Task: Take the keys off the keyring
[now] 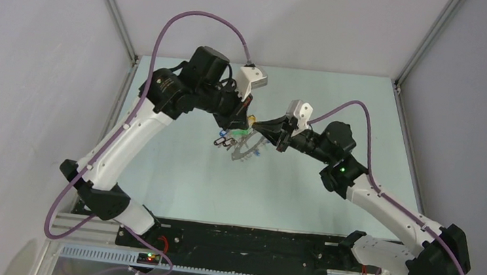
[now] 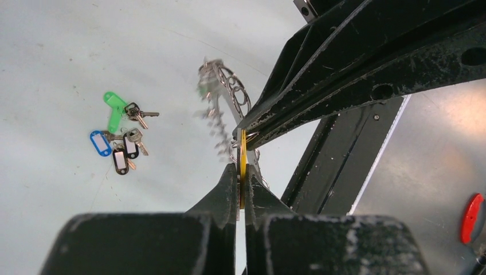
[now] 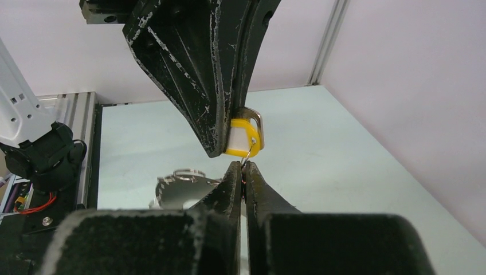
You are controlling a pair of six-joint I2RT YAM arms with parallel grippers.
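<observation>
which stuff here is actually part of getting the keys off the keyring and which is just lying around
Job:
keyring
yellow tag, held in left gripper
its small ring, pinched by right gripper
freed keys on table

Just there:
purple cables
frame rail
Both are fixtures, not clutter.

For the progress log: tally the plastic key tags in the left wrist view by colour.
Green tags: 2, overlapping, as far as can be told
Blue tag: 1
Black tags: 2
Yellow tag: 1
Total: 6
</observation>
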